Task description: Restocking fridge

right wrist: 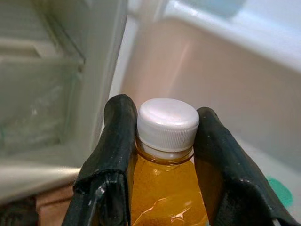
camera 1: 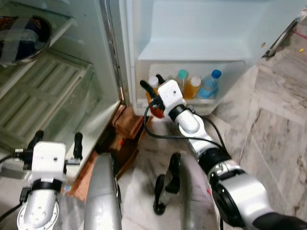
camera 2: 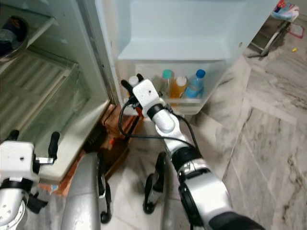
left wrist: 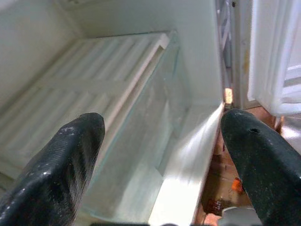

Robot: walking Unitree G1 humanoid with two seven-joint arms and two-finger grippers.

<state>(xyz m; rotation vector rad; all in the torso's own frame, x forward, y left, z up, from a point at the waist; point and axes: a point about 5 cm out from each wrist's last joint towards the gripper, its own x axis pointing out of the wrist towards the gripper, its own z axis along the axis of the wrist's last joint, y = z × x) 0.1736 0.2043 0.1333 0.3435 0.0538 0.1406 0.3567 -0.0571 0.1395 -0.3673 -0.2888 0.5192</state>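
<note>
My left gripper (camera 1: 56, 140) fingers apart, empty, before fridge shelf (left wrist: 94, 94). My right gripper (right wrist: 164, 155) clamped on one orange juice bottle (right wrist: 165, 188), white cap, at door bin (camera 1: 230, 72). Beyond, three bottles (camera 1: 194, 86) in bin. No readable labels.

My right gripper (camera 1: 152, 83) sits at the door bin (camera 1: 225, 79), a juice bottle (right wrist: 167, 188) between its fingers; three bottles (camera 1: 194, 86) stand just right of it.
</note>
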